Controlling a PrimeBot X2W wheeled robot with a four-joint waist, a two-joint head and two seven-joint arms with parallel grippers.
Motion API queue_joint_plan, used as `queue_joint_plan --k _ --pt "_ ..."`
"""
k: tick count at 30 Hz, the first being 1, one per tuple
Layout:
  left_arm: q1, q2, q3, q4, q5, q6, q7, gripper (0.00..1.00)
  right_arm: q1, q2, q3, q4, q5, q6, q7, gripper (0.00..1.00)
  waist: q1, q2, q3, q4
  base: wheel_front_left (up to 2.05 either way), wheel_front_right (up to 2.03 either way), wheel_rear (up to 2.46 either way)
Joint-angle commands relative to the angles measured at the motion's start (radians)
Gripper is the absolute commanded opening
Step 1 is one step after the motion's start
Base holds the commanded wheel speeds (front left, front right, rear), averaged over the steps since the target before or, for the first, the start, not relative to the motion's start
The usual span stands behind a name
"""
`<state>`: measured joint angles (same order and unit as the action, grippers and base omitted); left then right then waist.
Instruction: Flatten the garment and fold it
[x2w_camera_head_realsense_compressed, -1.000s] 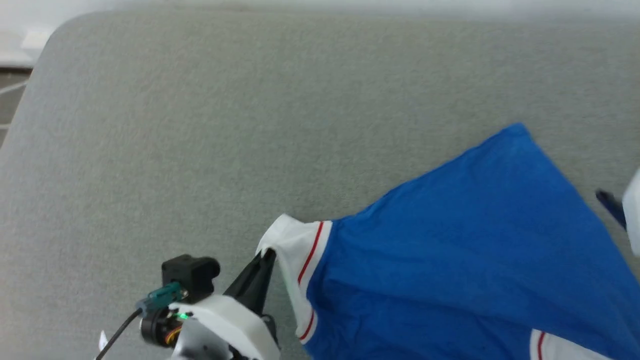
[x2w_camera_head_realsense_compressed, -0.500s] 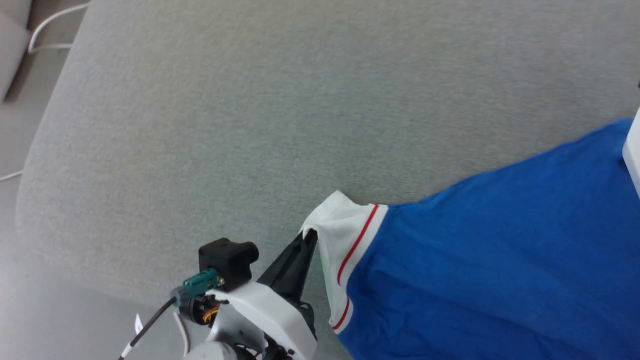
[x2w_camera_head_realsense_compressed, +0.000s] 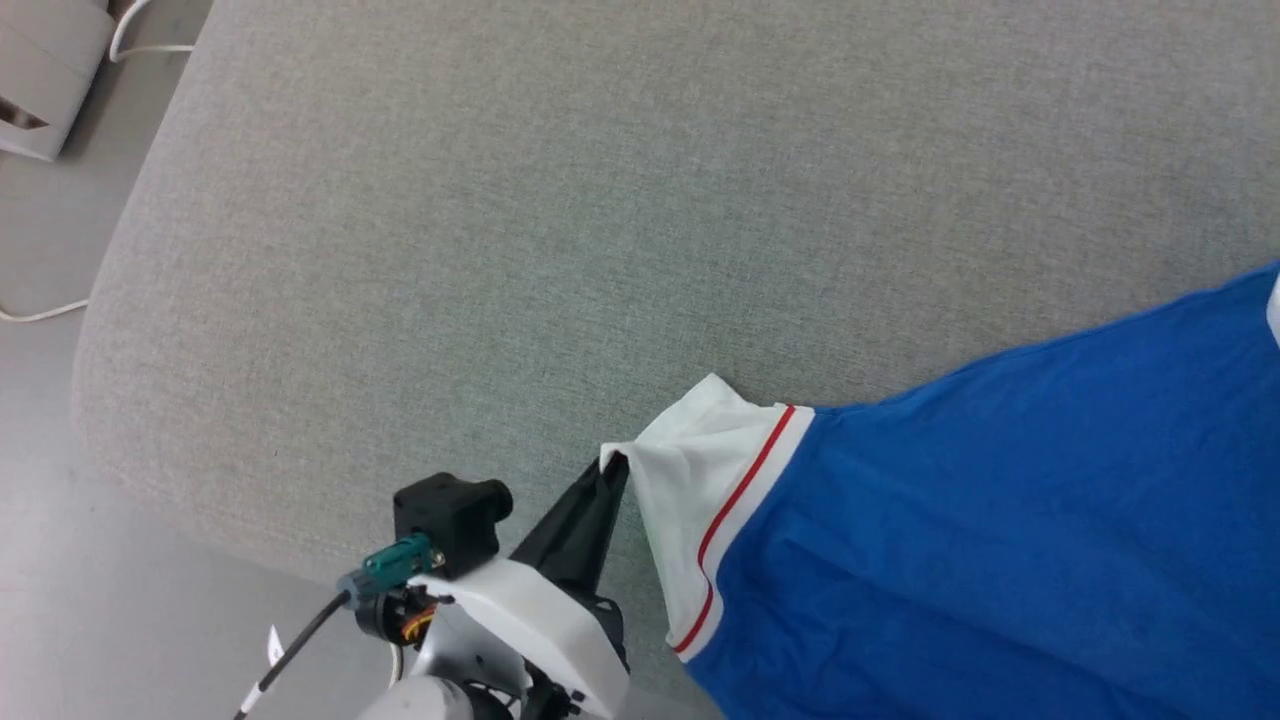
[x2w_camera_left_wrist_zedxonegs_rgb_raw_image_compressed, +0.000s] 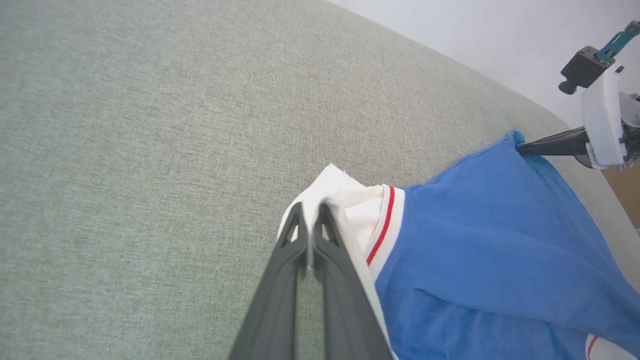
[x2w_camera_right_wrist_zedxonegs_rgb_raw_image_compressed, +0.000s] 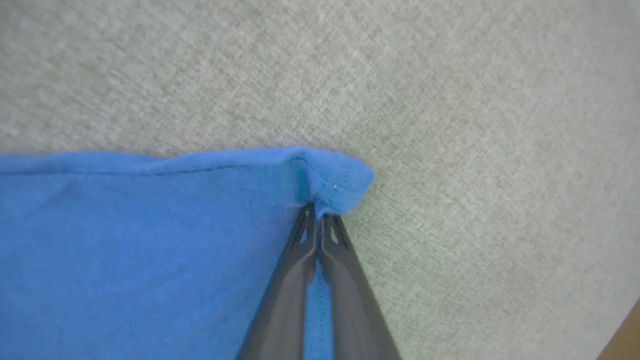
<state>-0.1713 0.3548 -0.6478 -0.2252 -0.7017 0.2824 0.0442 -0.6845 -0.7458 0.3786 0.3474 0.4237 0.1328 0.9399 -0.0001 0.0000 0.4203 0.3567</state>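
The garment (x2w_camera_head_realsense_compressed: 1000, 520) is a royal-blue shirt with a white, red-striped sleeve (x2w_camera_head_realsense_compressed: 700, 490), spread over a grey fabric surface (x2w_camera_head_realsense_compressed: 600, 200). My left gripper (x2w_camera_head_realsense_compressed: 612, 468) is shut on the edge of the white sleeve (x2w_camera_left_wrist_zedxonegs_rgb_raw_image_compressed: 345, 200), as the left wrist view shows at its tips (x2w_camera_left_wrist_zedxonegs_rgb_raw_image_compressed: 310, 212). My right gripper (x2w_camera_right_wrist_zedxonegs_rgb_raw_image_compressed: 318, 212) is shut on a blue hem corner (x2w_camera_right_wrist_zedxonegs_rgb_raw_image_compressed: 340, 182) of the garment. In the left wrist view the right gripper (x2w_camera_left_wrist_zedxonegs_rgb_raw_image_compressed: 522, 148) pinches that far blue corner. The cloth stretches between both grippers.
The grey surface has a rounded left edge (x2w_camera_head_realsense_compressed: 110, 300), with pale floor (x2w_camera_head_realsense_compressed: 40, 560) beyond it. A white cable (x2w_camera_head_realsense_compressed: 30, 315) and a pale box (x2w_camera_head_realsense_compressed: 45, 50) lie on the floor at the upper left. A brown edge (x2w_camera_right_wrist_zedxonegs_rgb_raw_image_compressed: 625, 335) shows past the surface's right side.
The head camera has shifted, showing more floor on the left. The right gripper has shut on the blue hem corner. The left gripper still holds the sleeve.
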Motion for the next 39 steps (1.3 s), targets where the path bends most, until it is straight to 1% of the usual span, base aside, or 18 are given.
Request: queue_joint_plan --k 1,4,8,9,12,15,20,24,30,36,39 --pt "-0.017 0.007 0.009 0.000 0.006 -0.006 -0.010 0.00 0.024 0.029 0.021 0.048 0.007 -0.002 -0.028 0.00 0.0001 0.0000 -0.024 -0.022 0.00 0.00 0.00" --pt "-0.020 0.023 0.031 -0.008 0.010 0.002 -0.020 0.00 -0.011 0.046 0.011 0.053 0.013 -0.002 -0.109 0.00 0.0001 0.0000 -0.062 -0.050 0.00 0.00 0.00" --pt "-0.032 0.065 0.078 -0.034 0.019 0.014 -0.033 0.00 -0.054 0.066 -0.016 0.047 0.024 -0.002 -0.218 0.00 0.0001 0.0000 -0.125 -0.100 0.00 0.00 0.00" --pt "-0.032 0.065 0.078 -0.034 0.019 0.014 -0.033 0.00 -0.054 0.066 -0.016 0.047 0.024 -0.002 -0.218 0.00 0.0001 0.0000 -0.125 -0.100 0.00 0.00 0.00" --pt "-0.057 0.107 0.116 -0.059 0.032 0.017 -0.035 0.00 -0.077 0.077 -0.027 0.022 0.044 -0.002 -0.289 0.00 0.0001 0.0000 -0.177 -0.140 0.00 0.00 0.00" --pt "-0.090 0.151 0.159 -0.088 0.043 0.019 -0.031 0.00 -0.100 0.061 -0.010 -0.030 0.033 -0.002 -0.369 0.00 0.0001 0.0000 -0.229 -0.185 0.00 0.00 0.00" --pt "-0.157 0.210 0.220 -0.145 0.061 0.022 -0.019 0.00 -0.121 0.053 -0.023 -0.100 0.051 -0.002 -0.455 0.00 0.0001 0.0000 -0.299 -0.254 0.00 0.00 0.00" --pt "-0.210 0.245 0.273 -0.195 0.069 0.026 -0.020 0.00 -0.124 0.055 -0.050 -0.166 0.066 -0.002 -0.492 0.00 0.0001 0.0000 -0.341 -0.300 0.00 0.00 0.00" --pt "-0.293 0.289 0.352 -0.261 0.085 0.026 -0.039 0.00 -0.125 0.059 -0.086 -0.273 0.050 -0.002 -0.555 0.00 0.0001 0.0000 -0.385 -0.362 0.00 0.00 0.00" --pt "-0.398 0.318 0.390 -0.299 0.117 0.006 -0.064 0.00 -0.116 0.073 -0.134 -0.357 0.053 -0.002 -0.557 0.00 0.0001 0.0000 -0.401 -0.406 0.00 0.00 0.00" --pt "-0.451 0.331 0.409 -0.306 0.128 0.000 -0.066 0.00 -0.117 0.097 -0.169 -0.390 0.054 -0.002 -0.550 0.00 0.0001 0.0000 -0.397 -0.427 0.00 0.00 0.00"
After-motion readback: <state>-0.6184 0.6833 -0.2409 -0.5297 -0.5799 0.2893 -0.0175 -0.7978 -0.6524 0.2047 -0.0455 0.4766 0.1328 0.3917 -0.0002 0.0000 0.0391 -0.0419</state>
